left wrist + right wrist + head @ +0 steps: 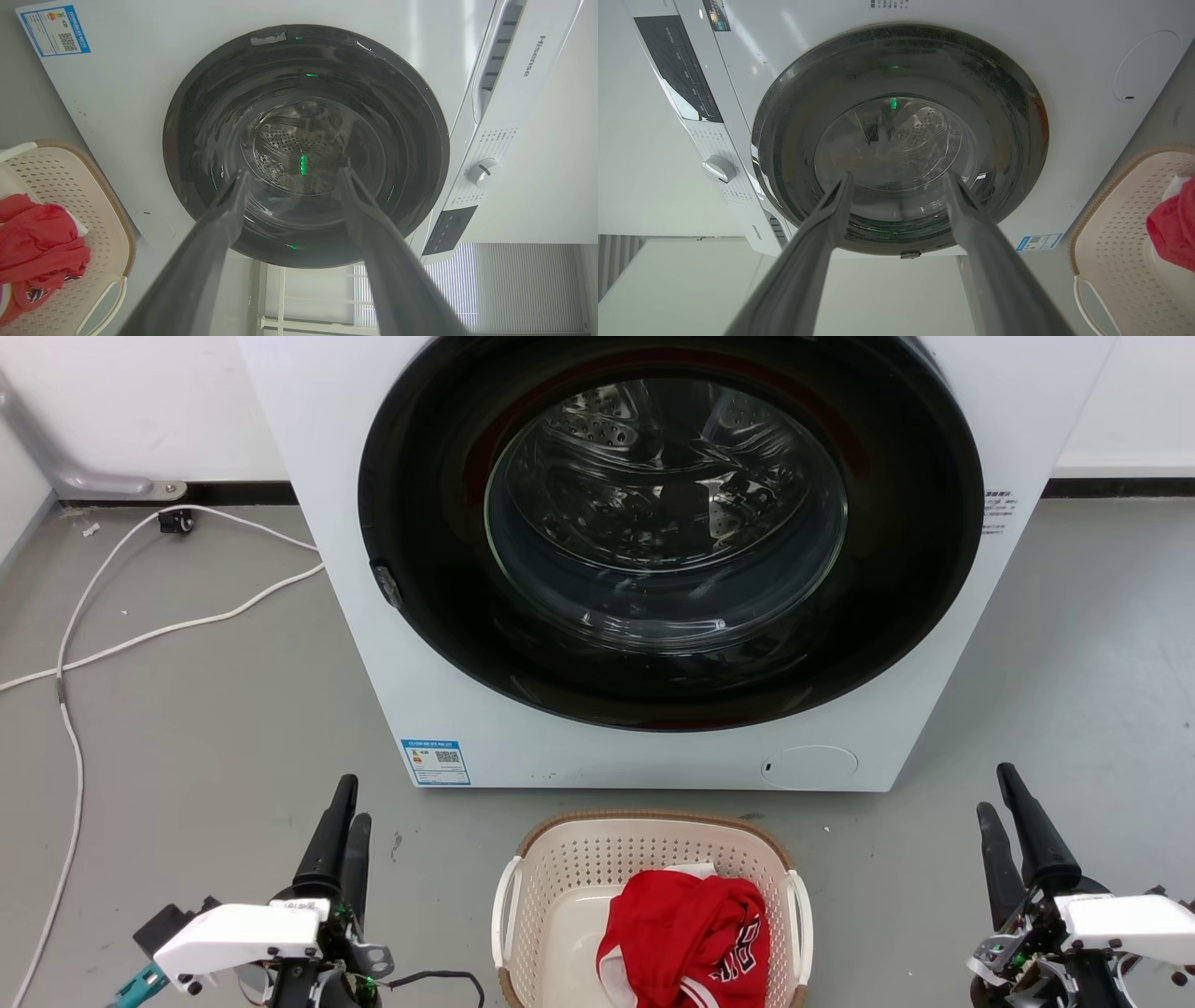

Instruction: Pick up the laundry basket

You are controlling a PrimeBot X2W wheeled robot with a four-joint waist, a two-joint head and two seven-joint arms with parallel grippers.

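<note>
The laundry basket sits on the grey floor just in front of the washing machine, a little apart from the machine's bottom edge and roughly under its round door. A crumpled red garment lies inside, heaped toward the side away from the machine, with a bit of white cloth beside it. The basket's two white handles are free, with nothing touching them.

The left gripper hangs in front of the machine's left corner, well apart from the basket; its fingers are spread and hold nothing, pointing toward the door. The right gripper stands off the machine's right corner, also well clear of the basket, fingers parted and empty.

The machine's door is closed, with a steel drum visible behind its glass. A blue label is stuck low on the front, near the left corner. A control dial sits on the machine's top panel. A white cable trails across the floor to the left of the machine.
</note>
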